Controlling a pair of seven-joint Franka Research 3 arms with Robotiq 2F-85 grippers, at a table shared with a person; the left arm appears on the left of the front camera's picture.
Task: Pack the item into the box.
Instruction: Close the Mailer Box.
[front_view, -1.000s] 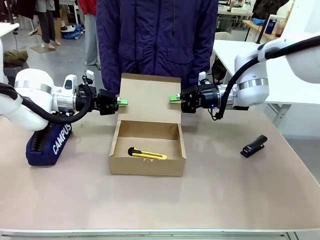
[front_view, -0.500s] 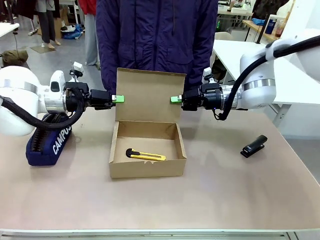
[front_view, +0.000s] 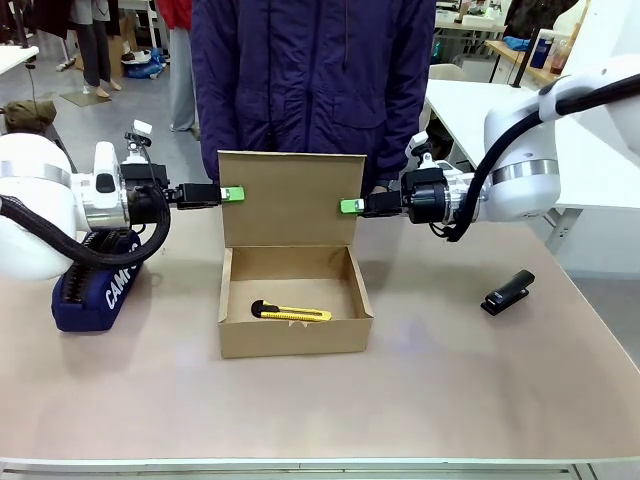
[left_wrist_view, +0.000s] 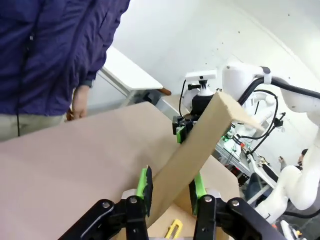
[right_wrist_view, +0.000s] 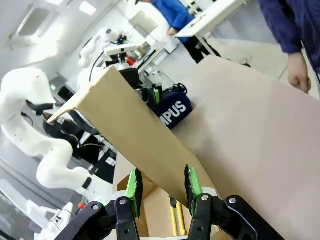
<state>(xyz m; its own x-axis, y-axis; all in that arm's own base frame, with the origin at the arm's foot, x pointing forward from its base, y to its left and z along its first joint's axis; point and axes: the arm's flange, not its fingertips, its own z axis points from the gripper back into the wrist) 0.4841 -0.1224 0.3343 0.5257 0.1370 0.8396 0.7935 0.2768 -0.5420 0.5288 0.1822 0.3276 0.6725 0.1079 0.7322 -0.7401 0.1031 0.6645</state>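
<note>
Brown cardboard forms the shallow rectangular box (front_view: 292, 338), which sits mid-table with its hinged flap lid (front_view: 290, 212) standing upright along the far wall. The slim yellow utility knife (front_view: 292, 314) with black tip lies flat on the box floor near the front wall, so placement is judged complete. The left gripper (front_view: 232, 194) is clamped on the left edge of the flap lid, and the left wrist view confirms cardboard pinched between its 2 green pads. The right gripper (front_view: 348, 206) grasps the opposite edge likewise, the panel passing between its pads in the right wrist view. The 2 grips sit at matching height. A person in a dark blue jacket (front_view: 310, 70) stands just behind the box. A small black stapler (front_view: 508, 292) lies well to the right on the beige table (front_view: 450, 390), and a navy fabric pencil case (front_view: 100, 290) rests below the left arm. Step in hand, as judged: closing the lid. The next move calls for the 2 grippers to swing the flap forward and down about its hinge at equal pace, so the panel neither twists nor drags the light box, then to let go once it rests on the front wall.
</note>
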